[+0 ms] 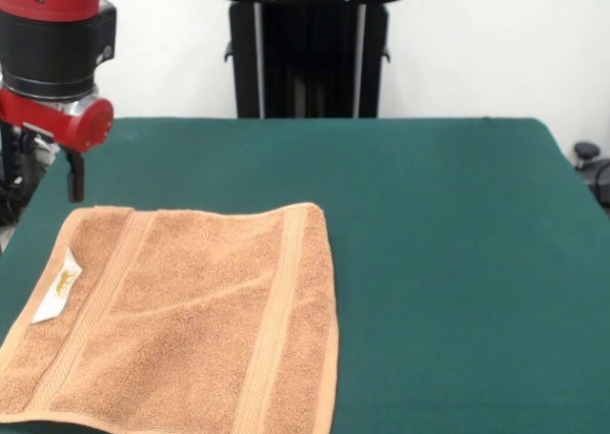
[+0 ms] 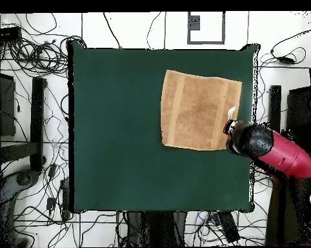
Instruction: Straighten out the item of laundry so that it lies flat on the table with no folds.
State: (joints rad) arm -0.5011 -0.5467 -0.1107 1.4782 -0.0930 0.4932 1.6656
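A: Front view first. Where is the towel (image 1: 181, 315)?

B: Spread on the green counter (image 1: 448, 262), toward the lower left of the picture. Its near edge runs to the bottom edge of the frame. It looks almost flat, with only a faint diagonal crease across the middle. Two woven bands run from far edge to near edge, one near each side. A white tag (image 1: 57, 286) with yellow print lies on the left part, just outside the left band.

A: And the arm?

B: It comes down at the upper left. The tool (image 1: 74, 178) shows as one dark finger hanging just beyond the towel's far left corner. I cannot tell whether it is wide or narrow, or whether it touches the cloth.

A: Overhead view?

B: The towel (image 2: 197, 111) lies in the counter's (image 2: 119, 129) upper right part, near the right edge. The red and black arm (image 2: 274, 152) reaches in from the right, and its head covers the towel's lower right corner. The tag (image 2: 232, 112) shows just above the head. The tool is hidden beneath it.
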